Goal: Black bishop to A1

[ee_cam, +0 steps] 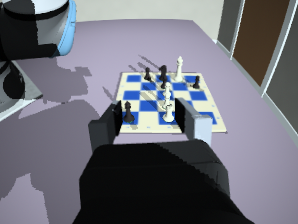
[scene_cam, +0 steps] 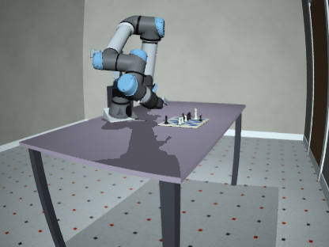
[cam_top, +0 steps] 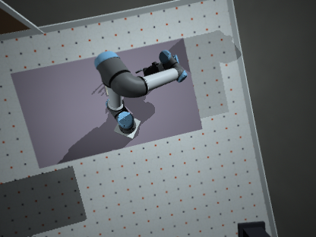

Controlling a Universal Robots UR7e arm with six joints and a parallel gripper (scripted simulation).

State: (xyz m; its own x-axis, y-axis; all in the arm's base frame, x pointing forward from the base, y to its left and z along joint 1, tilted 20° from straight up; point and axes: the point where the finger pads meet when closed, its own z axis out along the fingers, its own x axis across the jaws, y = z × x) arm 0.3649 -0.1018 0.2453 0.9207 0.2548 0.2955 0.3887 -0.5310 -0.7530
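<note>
Black bishop: I can't pick it out w/ certainty among the dark pieces; best candidate is the dark piece (ee_cam: 127,112) on the near-left corner area of the chessboard (ee_cam: 200,94), but shape is too small to confirm, and edge letters/digits aren't legible, so A1 can't be located from here. Other pieces: a tall white piece (ee_cam: 178,66) at the far side, a white piece (ee_cam: 169,104) mid-board, several dark ones around (ee_cam: 162,74); all appear upright, bases approx. within squares as far as res. allows. Gripper (ee_cam: 154,128): released, fingers fully spread, nothing between them, hovering well above the tabletop, short of the board's near edge, apart from every piece. Board lies on the purple tabletop (scene_cam: 130,138), near the far right end in the exterior view; arm base (scene_cam: 107,115) sits well apart to the left. Progress, my judgement: approach phase only. No grasp made, bishop not lifted, transfer and placement on A1 all outstanding.
</note>
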